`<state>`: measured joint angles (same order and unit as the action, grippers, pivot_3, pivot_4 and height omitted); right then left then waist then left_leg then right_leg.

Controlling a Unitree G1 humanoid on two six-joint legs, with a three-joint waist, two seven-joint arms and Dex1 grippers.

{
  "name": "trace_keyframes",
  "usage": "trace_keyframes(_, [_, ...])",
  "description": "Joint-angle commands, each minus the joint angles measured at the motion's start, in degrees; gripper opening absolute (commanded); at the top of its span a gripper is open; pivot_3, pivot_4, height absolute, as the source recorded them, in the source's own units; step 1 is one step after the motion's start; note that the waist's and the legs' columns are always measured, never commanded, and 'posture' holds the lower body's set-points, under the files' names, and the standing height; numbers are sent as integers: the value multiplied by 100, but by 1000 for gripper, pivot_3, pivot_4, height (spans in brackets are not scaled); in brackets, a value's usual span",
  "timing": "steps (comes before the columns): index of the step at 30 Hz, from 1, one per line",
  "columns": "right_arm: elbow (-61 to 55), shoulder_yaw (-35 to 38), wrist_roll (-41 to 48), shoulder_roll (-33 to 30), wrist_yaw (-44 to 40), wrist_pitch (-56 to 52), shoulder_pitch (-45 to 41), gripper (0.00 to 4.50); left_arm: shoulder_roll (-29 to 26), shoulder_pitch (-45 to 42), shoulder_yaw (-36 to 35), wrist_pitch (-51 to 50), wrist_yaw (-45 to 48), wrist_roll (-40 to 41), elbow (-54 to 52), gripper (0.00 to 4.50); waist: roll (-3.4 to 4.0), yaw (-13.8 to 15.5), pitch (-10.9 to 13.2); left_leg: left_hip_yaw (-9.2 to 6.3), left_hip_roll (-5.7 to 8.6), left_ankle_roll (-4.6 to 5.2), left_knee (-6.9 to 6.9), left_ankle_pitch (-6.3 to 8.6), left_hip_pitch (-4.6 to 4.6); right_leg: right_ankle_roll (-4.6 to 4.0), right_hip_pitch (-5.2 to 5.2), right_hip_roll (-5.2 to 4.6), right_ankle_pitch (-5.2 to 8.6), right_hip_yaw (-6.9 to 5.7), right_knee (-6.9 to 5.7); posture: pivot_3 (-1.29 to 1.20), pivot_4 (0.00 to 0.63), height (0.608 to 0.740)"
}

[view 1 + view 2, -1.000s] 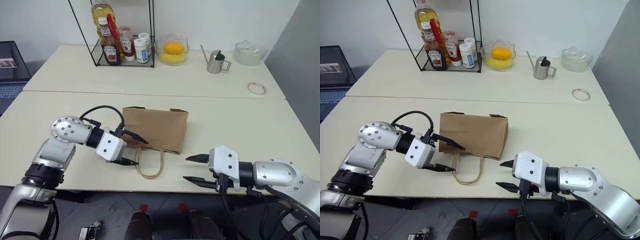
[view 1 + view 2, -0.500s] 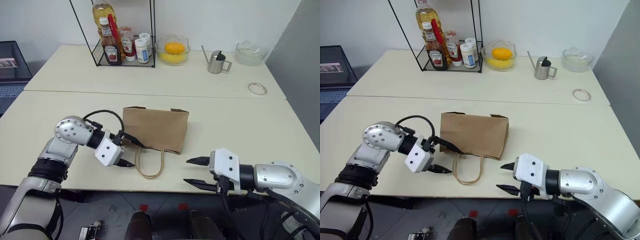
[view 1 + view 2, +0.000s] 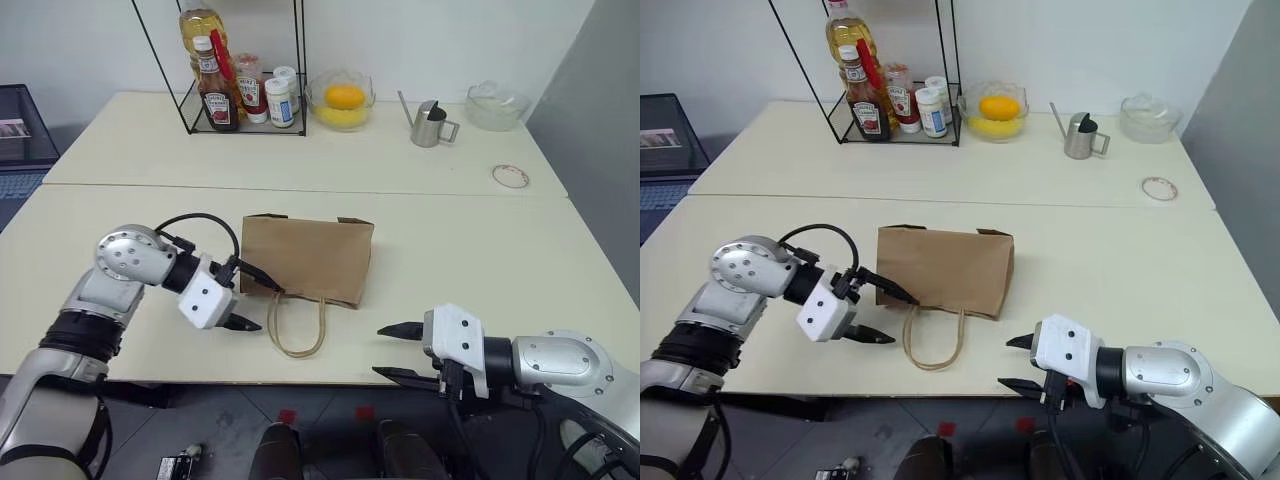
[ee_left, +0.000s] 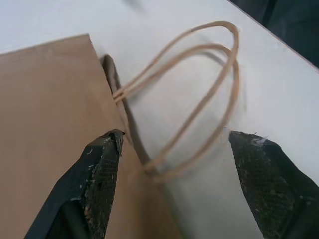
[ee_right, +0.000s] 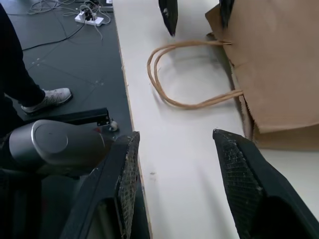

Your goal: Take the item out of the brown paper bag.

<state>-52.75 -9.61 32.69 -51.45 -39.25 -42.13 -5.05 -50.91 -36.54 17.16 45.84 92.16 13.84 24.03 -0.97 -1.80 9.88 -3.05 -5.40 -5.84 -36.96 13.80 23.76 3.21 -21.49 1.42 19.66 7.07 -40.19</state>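
1. Left gripper [image 3: 252, 298] has slid a touch leftward since a second ago and its wrist has tipped, so the white housing now angles down toward the table [image 3: 500, 250]; its far finger sits at the near-left corner of the brown paper bag [image 3: 310, 258].
2. Its jaws stand wide apart, nothing between them; in the left wrist view one fingertip [image 4: 102, 164] lies against the bag's edge and the other sits beyond the handles [image 4: 199, 99], which lie between the two.
3. Right gripper [image 3: 398, 352] looks much as it did, low at the near edge of the table, right of the bag, pointing left toward it, and well apart from it.
4. Its two fingers are parted about halfway and hold nothing.
5. The bag lies flat on its side at mid-table, mouth to the near side, both cord loops spread on the tabletop.
6. The item cannot be seen; the bag's mouth is pressed flat and dark, so what is inside stays hidden.
7. In the right wrist view a person's shoe [image 5: 47, 98] shows on the floor, the leg cut off by the picture's edge.
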Motion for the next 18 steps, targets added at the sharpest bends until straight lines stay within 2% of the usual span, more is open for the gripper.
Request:
trace_keyframes(1, [-133, 85, -51, 13, -48, 76, -122, 2457, 320, -82, -40, 172, -139, -55, 54, 3599, -1, 36, 0, -1, 1, 0, -2, 0, 0, 0, 5, -1, 0, -2, 3, 0, 150, 740])
trace_keyframes(5, [-141, 44, -98, -7, -95, 90, -132, 2457, 599, -66, -74, 408, -266, -110, 93, 3599, -3, 26, -1, -1, 2, 0, -2, 0, 1, 0, 5, -2, 0, -2, 7, 0, 150, 740])
trace_keyframes(16, [-148, 92, -150, -29, -158, 93, -116, 2457, 828, -167, 40, 1090, -461, -442, 619, 3599, -3, 5, -1, -4, 0, 0, -1, 0, 1, 0, 5, 0, 0, -4, 7, 0, 150, 740])
trace_keyframes(18, [-132, 86, -169, -19, -166, 95, -132, 2457, 862, -137, 70, 1108, -503, -427, 600, 3223, -3, 5, -1, -5, 0, 0, -1, 0, 1, 0, 5, 0, 0, -4, 7, 0, 150, 740])
